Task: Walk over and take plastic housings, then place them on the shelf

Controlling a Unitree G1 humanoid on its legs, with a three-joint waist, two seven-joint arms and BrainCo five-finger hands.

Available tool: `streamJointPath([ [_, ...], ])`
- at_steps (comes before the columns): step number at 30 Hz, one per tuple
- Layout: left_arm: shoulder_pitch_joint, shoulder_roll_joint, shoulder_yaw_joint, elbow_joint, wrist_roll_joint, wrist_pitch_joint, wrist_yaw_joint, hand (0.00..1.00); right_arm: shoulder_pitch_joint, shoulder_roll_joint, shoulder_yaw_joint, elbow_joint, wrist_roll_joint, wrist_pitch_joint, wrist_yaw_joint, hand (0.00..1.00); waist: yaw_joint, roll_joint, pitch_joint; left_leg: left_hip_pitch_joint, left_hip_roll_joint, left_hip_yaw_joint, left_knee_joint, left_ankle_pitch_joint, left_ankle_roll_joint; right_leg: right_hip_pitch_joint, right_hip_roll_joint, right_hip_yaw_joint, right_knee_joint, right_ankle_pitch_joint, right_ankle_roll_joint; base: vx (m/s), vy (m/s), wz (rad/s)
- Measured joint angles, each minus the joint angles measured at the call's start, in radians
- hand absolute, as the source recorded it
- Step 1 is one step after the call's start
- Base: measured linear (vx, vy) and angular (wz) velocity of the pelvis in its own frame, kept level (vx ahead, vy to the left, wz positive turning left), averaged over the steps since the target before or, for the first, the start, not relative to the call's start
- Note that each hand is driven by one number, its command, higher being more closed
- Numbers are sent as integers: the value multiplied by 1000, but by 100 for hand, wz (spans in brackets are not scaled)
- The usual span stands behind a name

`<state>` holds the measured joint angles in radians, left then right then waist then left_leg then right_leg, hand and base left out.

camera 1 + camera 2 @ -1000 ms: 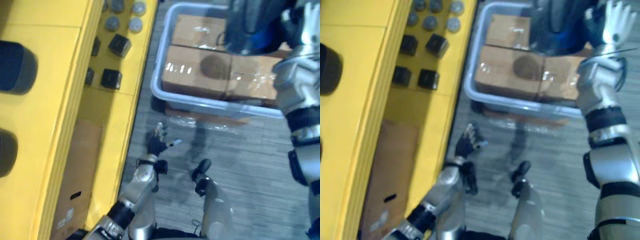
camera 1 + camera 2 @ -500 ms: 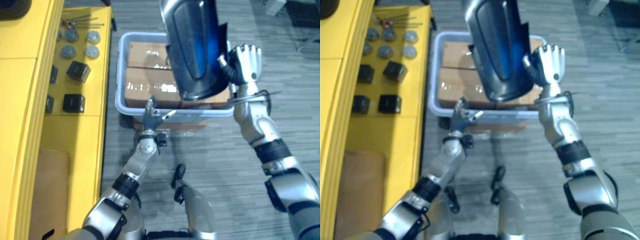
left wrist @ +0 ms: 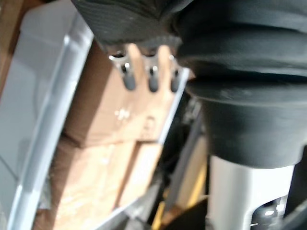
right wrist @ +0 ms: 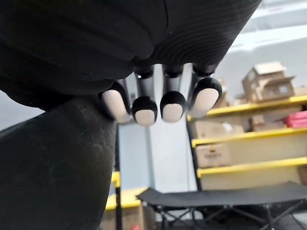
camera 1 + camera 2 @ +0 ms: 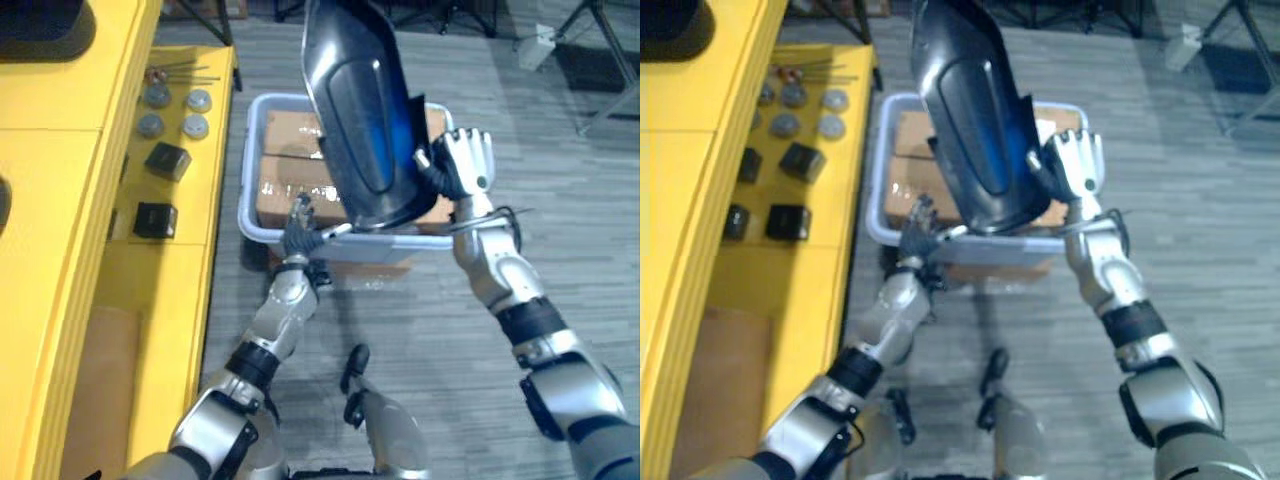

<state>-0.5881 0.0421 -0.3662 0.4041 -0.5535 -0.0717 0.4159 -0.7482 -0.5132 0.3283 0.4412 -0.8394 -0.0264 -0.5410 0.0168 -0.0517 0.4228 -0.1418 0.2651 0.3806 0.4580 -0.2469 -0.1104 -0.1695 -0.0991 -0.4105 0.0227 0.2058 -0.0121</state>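
Observation:
A large dark glossy plastic housing (image 5: 365, 120) with a blue sheen hangs tilted above a grey-blue bin (image 5: 250, 215). My right hand (image 5: 462, 165) grips the housing's right edge, fingers closed; its wrist view has the dark shell (image 4: 53, 167) beside the fingertips (image 4: 144, 108). My left hand (image 5: 300, 228) is open below the housing's lower left edge, over the bin's near rim, thumb reaching toward the shell. Whether it touches I cannot tell. In the left wrist view its fingers (image 3: 144, 79) point at the cardboard boxes (image 3: 110, 105) in the bin.
The yellow shelf (image 5: 60, 200) runs along the left, with small black blocks (image 5: 155, 218) and grey discs (image 5: 172, 110) on a lower level. A cardboard sheet (image 5: 95, 390) lies lower left. Grey floor spreads to the right, with stand legs (image 5: 600, 60) at the far right.
The camera has swung, so the whole picture shifted. My left hand rose a little to the bin's rim. The housing stays lifted and now tilts slightly more, right hand still on it.

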Motion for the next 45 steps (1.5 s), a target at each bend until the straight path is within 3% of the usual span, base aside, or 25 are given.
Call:
streamJointPath([
  [6,0,-8,-1,-12,-46,-13,-43,0,30,14,22,0,-18,-17,20,100,2,0,0,-1,-5,-7,0,0,0,2,0,-3,0,0,0,5,61,2],
  [9,-2,-8,-1,-36,-155,-13,-94,0,31,15,31,2,-19,-17,20,100,3,-1,0,-1,-5,-7,0,0,0,2,0,-3,0,0,0,9,49,0],
  [11,-2,-8,0,-40,-284,-7,-152,0,31,15,30,2,-19,-17,20,100,4,-1,-1,-1,-6,-7,0,0,0,2,0,-3,0,0,0,7,56,0],
  [14,-2,-8,0,-40,-349,4,-196,0,32,15,31,5,-19,-17,20,100,5,-5,-5,-2,-6,-7,0,0,0,1,0,-3,0,0,0,7,54,0],
  [21,0,-7,-1,-40,-377,23,-201,0,43,15,47,11,-19,-24,36,100,8,-10,-55,-5,-6,-6,-3,0,0,-1,1,-3,-6,2,1,16,55,0],
  [30,1,-3,0,-32,-366,35,-184,0,46,28,51,-1,-21,-86,39,100,12,-10,-55,-13,-6,-7,4,0,0,0,3,-1,-23,14,0,-6,41,-1],
  [31,1,-3,0,-26,-351,35,-177,100,46,28,50,-6,-21,-90,42,100,13,-10,-55,-13,-6,-7,4,0,0,0,4,-1,-25,16,0,4,65,-2],
  [36,3,13,1,-4,-306,29,-146,100,79,29,47,-62,-20,-106,77,100,13,-10,-55,-3,-3,-5,2,0,0,19,11,0,-46,25,0,16,68,-1],
  [45,13,29,12,1,-214,-65,-157,100,182,42,28,-192,12,-130,91,100,11,-11,-55,5,-1,4,-6,-2,1,30,14,4,-65,31,2,8,79,-2],
])
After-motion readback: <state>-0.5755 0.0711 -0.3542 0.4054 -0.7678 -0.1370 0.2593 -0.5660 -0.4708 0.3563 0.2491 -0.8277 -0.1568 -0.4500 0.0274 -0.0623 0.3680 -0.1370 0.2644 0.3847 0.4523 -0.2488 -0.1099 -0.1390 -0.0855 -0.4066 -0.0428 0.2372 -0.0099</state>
